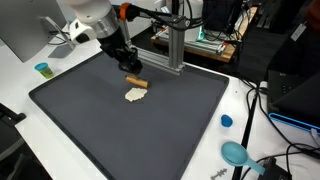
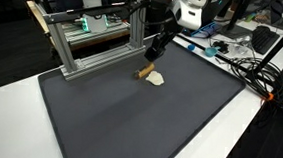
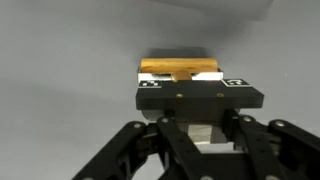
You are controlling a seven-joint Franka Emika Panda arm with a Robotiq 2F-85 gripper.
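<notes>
My gripper [image 1: 129, 68] hangs well above the far part of a dark grey mat [image 1: 90, 120], with its tips right at a small brown roller [image 1: 135, 81]. The gripper holds the roller near a pale cream piece [image 1: 136, 95]. Both exterior views show this, and the gripper [image 2: 151, 56] stands above the brown roller [image 2: 142, 73] and the cream piece [image 2: 157, 79]. In the wrist view a black plate with markers [image 3: 200, 96] hides the fingertips. The brown roller [image 3: 180, 68] shows beyond the plate. A pale patch [image 3: 200, 132] shows between the finger links.
A metal frame [image 1: 172, 50] stands at the mat's far edge, close behind the gripper, and also shows in an exterior view [image 2: 94, 48]. A blue cap [image 1: 226, 121], a teal scoop [image 1: 236, 153], a small cup [image 1: 42, 69] and cables [image 2: 245, 66] lie off the mat.
</notes>
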